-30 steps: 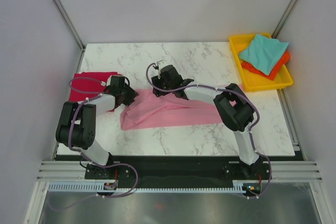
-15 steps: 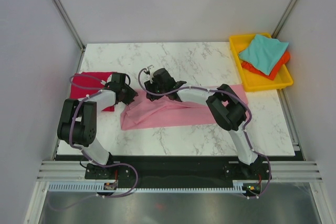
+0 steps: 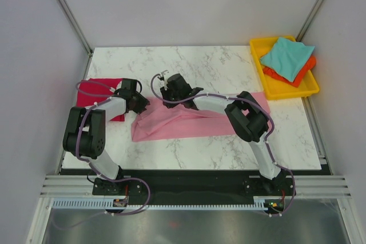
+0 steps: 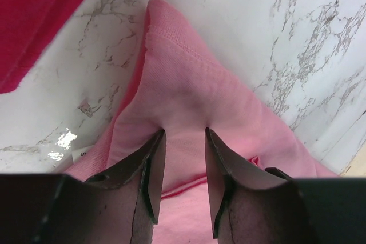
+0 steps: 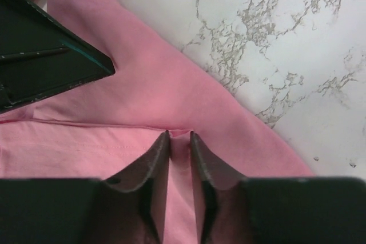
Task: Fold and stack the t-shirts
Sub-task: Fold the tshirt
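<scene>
Two claws met on the pink t-shirt (image 3: 189, 123), lying long-axis left-right on mid bench (image 3: 229, 67). The right claw (image 5: 179, 136) pinched a fold at its far edge; the left claw (image 4: 180, 138) straddled the left corner, jaws apart, holding nothing. Left arm was nearer that corner.

**Pink fold under the open left fingers**

The left gripper (image 4: 184, 134) enters from 6 o'clock, its two dark fingers (image 4: 150, 167) a little apart with the light pink t-shirt (image 4: 189, 84) lying unpinched beneath them. From there the cloth rises as a tented ridge towards 11 o'clock and spreads flat towards 4 o'clock. A crimson red t-shirt (image 4: 34, 21) fills the corner at 10 o'clock, apart from the pink ridge. The white marble table (image 4: 274, 21) shows from 12 to 3 o'clock.
</scene>
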`<state>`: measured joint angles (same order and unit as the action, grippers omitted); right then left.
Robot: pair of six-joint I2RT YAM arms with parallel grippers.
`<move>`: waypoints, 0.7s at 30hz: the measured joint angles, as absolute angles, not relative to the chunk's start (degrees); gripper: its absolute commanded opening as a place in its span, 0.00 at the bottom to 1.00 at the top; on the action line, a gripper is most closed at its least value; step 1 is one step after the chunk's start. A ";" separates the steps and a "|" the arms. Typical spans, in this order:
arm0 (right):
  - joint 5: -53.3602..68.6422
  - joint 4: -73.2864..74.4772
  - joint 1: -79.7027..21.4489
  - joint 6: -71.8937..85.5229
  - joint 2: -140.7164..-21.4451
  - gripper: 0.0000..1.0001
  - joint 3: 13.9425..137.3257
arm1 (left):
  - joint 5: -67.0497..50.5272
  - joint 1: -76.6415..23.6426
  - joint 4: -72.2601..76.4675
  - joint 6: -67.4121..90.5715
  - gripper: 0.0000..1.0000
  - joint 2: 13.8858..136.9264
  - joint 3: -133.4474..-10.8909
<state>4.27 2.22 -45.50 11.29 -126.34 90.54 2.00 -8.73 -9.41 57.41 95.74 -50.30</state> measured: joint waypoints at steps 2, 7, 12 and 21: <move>4.05 2.24 -45.47 11.14 -126.34 0.14 90.59 | 2.02 -8.75 -9.43 57.41 0.41 95.74 -50.30; 4.08 2.31 -45.50 11.29 -126.32 0.00 90.56 | 2.02 -8.73 -9.50 57.41 0.40 95.74 -50.30; 4.47 1.74 -45.54 12.14 -123.96 0.00 87.35 | 2.35 -8.75 -9.67 57.41 0.40 95.74 -50.33; 9.26 0.25 -46.19 14.92 -111.39 0.02 73.63 | 2.76 -8.75 -10.00 57.41 0.36 95.70 -50.33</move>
